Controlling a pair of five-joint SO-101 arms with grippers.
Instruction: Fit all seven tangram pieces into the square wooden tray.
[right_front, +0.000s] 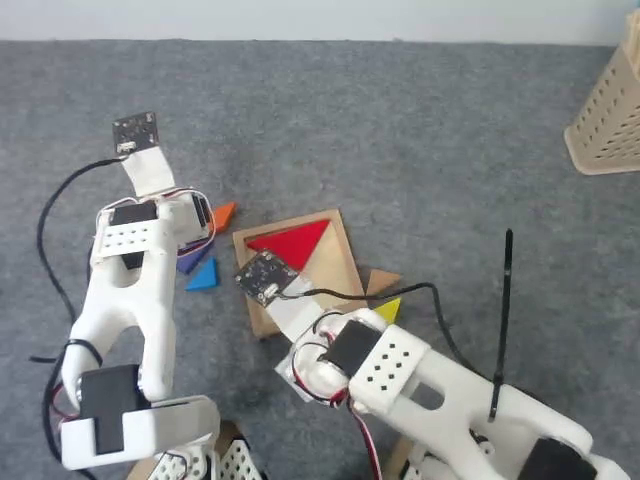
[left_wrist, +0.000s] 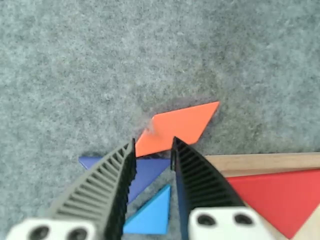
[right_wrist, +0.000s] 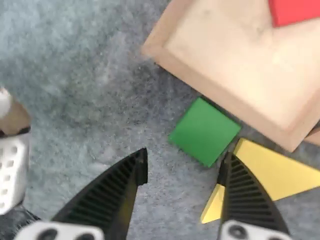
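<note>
Both released: left end effector (left_wrist: 153, 142) astride parallelogram (left_wrist: 181, 124), right end effector (right_wrist: 185, 156) facing green square (right_wrist: 204, 131).

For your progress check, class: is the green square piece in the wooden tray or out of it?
Out. The green square lies on the carpet, outside the rim of the tray.

Grey felt tabletop (right_front: 400, 130), pale wall (right_front: 300, 18)
</note>
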